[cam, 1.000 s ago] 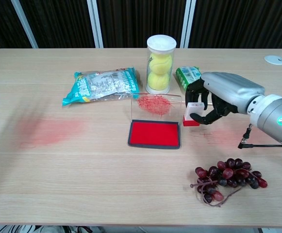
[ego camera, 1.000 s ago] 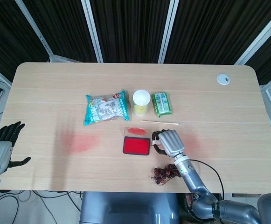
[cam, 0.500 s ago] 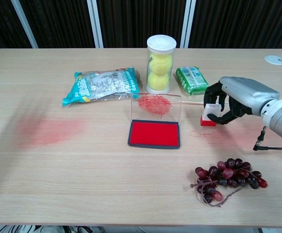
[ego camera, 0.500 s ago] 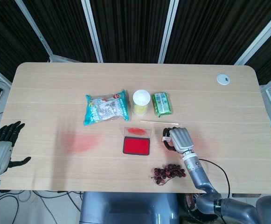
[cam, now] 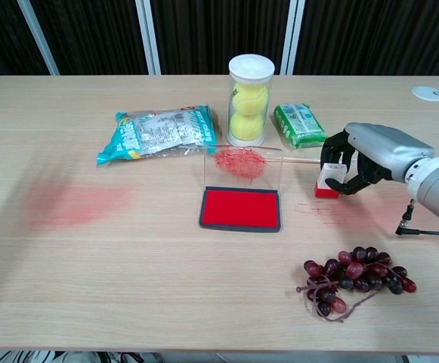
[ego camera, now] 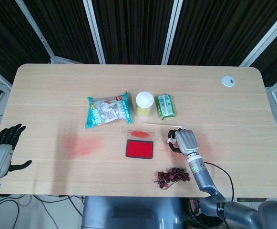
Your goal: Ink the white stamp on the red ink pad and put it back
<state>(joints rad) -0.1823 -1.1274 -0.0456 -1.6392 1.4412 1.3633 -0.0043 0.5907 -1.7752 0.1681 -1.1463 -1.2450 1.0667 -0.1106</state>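
Right hand [cam: 363, 160] pinched the small white stamp with red base [cam: 328, 184], base down on the light wooden surface [cam: 128, 257], right of the open red rectangular ink pad [cam: 241, 209]. Left hand [ego camera: 4, 148] hung off the surface's left edge, fingers spread, holding nothing.

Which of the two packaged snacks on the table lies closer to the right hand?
The small green packet, right of the tennis ball tube; the larger blue-green bag lies left of the tube, farther from the right hand.

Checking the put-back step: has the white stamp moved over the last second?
Yes. The white stamp, held by the right hand, moved right, away from the red ink pad.
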